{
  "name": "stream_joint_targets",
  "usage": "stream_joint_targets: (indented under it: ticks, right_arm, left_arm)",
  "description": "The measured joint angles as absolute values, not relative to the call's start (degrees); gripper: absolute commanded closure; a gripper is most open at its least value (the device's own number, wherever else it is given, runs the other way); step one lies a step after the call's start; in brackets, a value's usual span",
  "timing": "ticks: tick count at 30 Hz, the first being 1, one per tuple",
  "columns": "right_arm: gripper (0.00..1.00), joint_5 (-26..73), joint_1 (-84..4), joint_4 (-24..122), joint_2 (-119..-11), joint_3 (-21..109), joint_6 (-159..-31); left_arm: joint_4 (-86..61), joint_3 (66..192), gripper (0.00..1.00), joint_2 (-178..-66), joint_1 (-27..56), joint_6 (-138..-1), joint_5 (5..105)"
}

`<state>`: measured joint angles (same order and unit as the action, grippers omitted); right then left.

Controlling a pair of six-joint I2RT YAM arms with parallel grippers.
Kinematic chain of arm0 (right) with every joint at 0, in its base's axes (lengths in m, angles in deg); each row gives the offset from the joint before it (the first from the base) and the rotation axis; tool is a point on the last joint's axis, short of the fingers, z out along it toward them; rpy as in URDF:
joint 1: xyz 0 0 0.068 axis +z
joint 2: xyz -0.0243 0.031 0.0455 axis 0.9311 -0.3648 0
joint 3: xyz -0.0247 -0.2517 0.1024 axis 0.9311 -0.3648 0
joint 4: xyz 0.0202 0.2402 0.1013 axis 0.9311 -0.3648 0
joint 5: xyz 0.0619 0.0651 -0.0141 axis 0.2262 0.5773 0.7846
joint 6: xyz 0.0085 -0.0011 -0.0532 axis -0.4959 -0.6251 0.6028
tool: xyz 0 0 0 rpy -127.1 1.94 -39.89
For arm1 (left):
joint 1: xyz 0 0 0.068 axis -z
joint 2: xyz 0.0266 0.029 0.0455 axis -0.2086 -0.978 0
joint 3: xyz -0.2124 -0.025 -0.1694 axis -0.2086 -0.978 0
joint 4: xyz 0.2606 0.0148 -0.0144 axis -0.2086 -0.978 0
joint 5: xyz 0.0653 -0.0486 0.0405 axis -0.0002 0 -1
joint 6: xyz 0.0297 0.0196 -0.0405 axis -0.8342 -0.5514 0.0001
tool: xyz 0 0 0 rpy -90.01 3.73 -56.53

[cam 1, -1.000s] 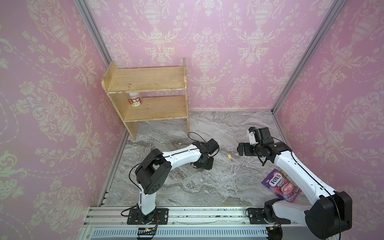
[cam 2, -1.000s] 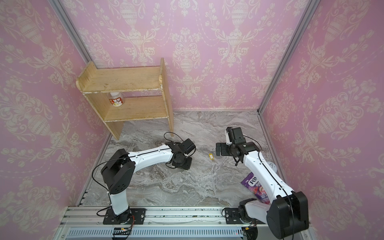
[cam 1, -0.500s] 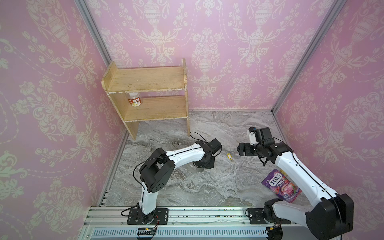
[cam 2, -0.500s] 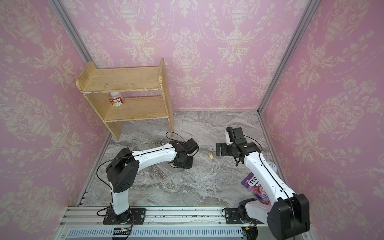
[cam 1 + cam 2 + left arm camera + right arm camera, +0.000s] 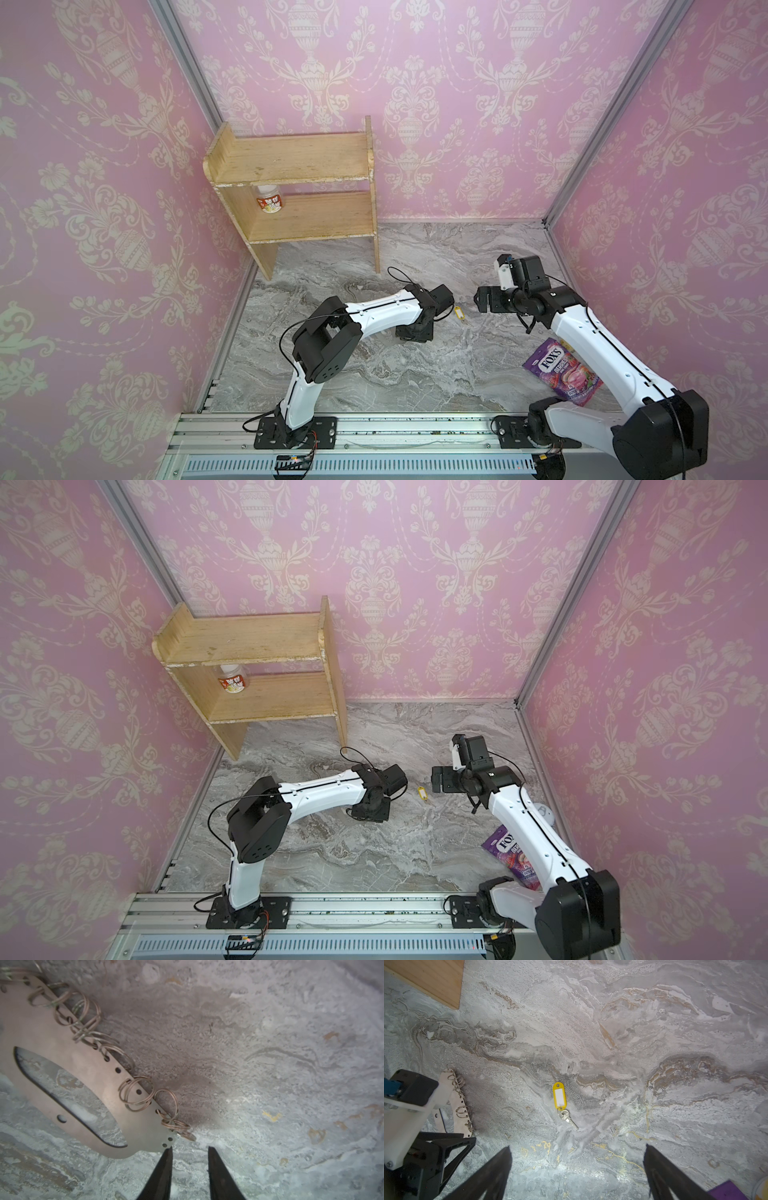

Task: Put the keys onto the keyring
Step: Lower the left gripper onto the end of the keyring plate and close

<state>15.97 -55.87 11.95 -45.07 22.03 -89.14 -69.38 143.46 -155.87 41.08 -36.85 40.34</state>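
Marble-patterned table [image 5: 374,386] seen from above and from both wrists. The keys [image 5: 560,1096], a yellow tag with a pale label window joined to a small silver key, lie flat on the bare table between the two arms; in both top views they show only as a small yellow fleck [image 5: 458,312] [image 5: 422,793], and the key itself is too small to make out there. The keyring [image 5: 99,1084], a flat grey plate with an oval cut-out and wire rings along one edge, lies on the table under the left wrist. It is cut off by the frame in the left wrist view, partly covered by the left arm in the right wrist view [image 5: 452,1093], and not discernible in the top views. The left claw [image 5: 189,1149] has its fingers slightly apart and empty, one tip at the plate's corner, just short of the end ring. The right claw [image 5: 577,1146] is spread wide and empty, above the table near the keys. A purple candy bag [image 5: 561,372] lies partly beneath the right arm. A wooden shelf [image 5: 299,195] holds a bottle [image 5: 269,201], its top hidden by the upper board.
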Motion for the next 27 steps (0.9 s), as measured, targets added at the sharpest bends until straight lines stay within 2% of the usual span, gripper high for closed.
stream_joint_targets:
  ticks: [13,22,27]
  right_arm:
    - [0.0,16.32,-55.87,12.04,-43.89,22.03,-89.14]
    - [0.0,16.34,-55.87,12.41,-43.72,22.03,-89.14]
    - [0.0,16.36,-55.87,12.94,-43.67,22.01,-89.14]
  left_arm:
    - [-71.0,146.19,0.66,-159.02,41.08,-33.61,39.11]
    - [-72.72,147.44,0.75,-159.65,41.08,-32.54,39.07]
    - [-73.31,147.46,0.74,-159.83,41.06,-32.54,39.07]
